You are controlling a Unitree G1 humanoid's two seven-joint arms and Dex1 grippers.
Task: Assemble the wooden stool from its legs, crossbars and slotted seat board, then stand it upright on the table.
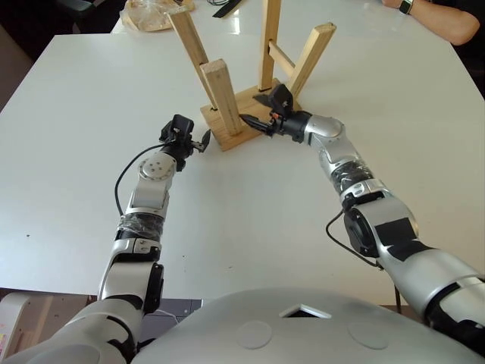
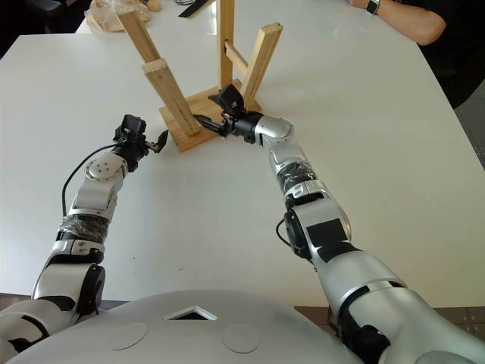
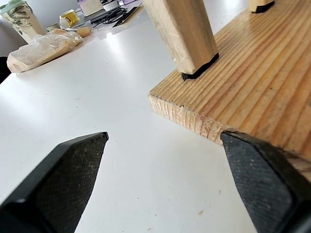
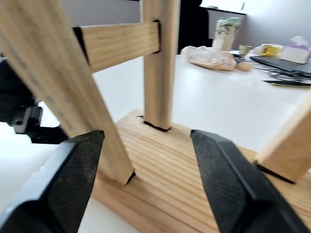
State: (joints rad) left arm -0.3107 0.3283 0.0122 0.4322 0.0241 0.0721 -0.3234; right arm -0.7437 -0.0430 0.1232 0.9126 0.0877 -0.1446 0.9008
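Your stool (image 1: 250, 76) sits inverted on the white table (image 1: 83, 114), seat board (image 1: 241, 129) down. Your left gripper (image 1: 201, 142) is beside the board's corner, fingers apart. Your right gripper (image 1: 253, 122), likewise spread, hovers beside a leg (image 1: 223, 95), seemingly readying the flip upright.

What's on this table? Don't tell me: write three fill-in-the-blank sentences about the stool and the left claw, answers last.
The seat board lies flat on the table with its legs pointing ____.
The left claw, beside a corner of the seat board, is not shut but ____.
A crossbar joins two of the ____ legs.
Missing words: up; open; four.
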